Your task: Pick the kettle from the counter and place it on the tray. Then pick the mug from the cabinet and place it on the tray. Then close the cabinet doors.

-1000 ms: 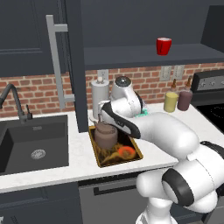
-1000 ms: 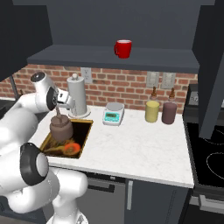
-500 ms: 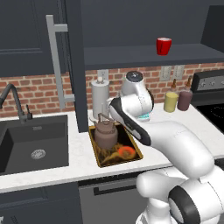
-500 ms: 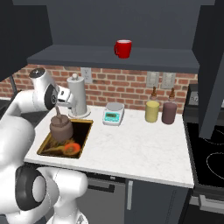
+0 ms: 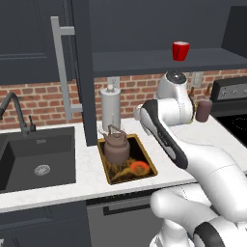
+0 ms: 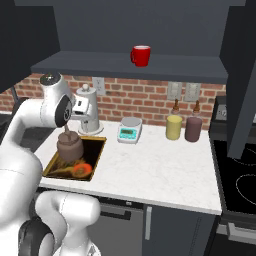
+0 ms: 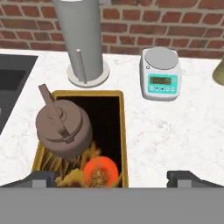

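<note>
The kettle [image 7: 63, 128] sits on the tray [image 7: 123, 131]. The gripper [image 7: 113, 177] is wide open, holding nothing. The little red mug [image 6: 141, 55] looks light and hard; grab its rim.

Marble counter [image 5: 87, 181] under tray [image 5: 144, 161]

Kettle on tray, mug on shelf, 1 counter beneath.

The kettle [image 5: 116, 147] sits in the far part of the tray [image 5: 147, 161], which lies on the counter [image 5: 87, 181] just right of the sink [image 5: 36, 161]. Behind the tray stands a paper-towel holder [image 5: 110, 110]; to its right on the counter lies a scale [image 6: 129, 131], then 2 bottles [image 6: 173, 126] by the brick wall. The mug [image 5: 180, 50] stands on the cabinet [image 5: 159, 60] shelf above, between the open cabinet doors [image 5: 82, 72].
</note>
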Tool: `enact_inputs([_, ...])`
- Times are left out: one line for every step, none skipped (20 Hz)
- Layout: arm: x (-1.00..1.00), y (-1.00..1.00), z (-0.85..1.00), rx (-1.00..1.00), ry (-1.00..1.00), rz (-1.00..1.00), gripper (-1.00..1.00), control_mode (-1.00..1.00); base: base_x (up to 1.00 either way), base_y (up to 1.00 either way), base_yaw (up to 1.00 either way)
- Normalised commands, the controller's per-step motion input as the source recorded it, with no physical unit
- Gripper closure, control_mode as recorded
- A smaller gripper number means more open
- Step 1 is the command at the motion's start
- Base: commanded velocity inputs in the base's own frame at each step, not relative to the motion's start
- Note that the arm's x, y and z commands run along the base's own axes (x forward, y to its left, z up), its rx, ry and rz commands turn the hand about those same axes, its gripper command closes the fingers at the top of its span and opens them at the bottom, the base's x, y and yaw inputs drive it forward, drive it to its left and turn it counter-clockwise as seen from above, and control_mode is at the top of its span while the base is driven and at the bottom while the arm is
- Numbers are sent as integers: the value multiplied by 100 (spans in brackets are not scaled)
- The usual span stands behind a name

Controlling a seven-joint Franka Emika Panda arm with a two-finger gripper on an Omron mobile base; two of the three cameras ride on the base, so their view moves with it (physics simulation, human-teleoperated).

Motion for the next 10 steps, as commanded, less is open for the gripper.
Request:
enact_inputs([-39, -45, 45, 0, -5, 7, -100, -100, 0, 0, 0])
enact_inputs([-36, -42, 43, 0, -11, 5, -100, -100, 0, 0, 0])
enact_inputs([-35, -38, 43, 0, -16, 3, -100, -100, 0, 0, 0])
enact_inputs([-31, -33, 41, 0, -21, 2, -100, -100, 0, 0, 0])
enact_inputs([-28, -30, 45, 0, -26, 0, -100, -100, 0, 0, 0])
enact_inputs([-25, -21, 45, 0, -29, 0, -100, -100, 0, 0, 0])
enact_inputs([-29, -22, 45, 0, -30, 0, -100, -100, 0, 0, 0])
enact_inputs([-25, -24, 54, -2, -33, 0, -100, -100, 0, 0, 0])
enact_inputs([-18, -25, 58, -1, -36, -4, -100, -100, 0, 0, 0])
enact_inputs([-19, -23, 59, 0, -35, -5, -100, -100, 0, 0, 0])
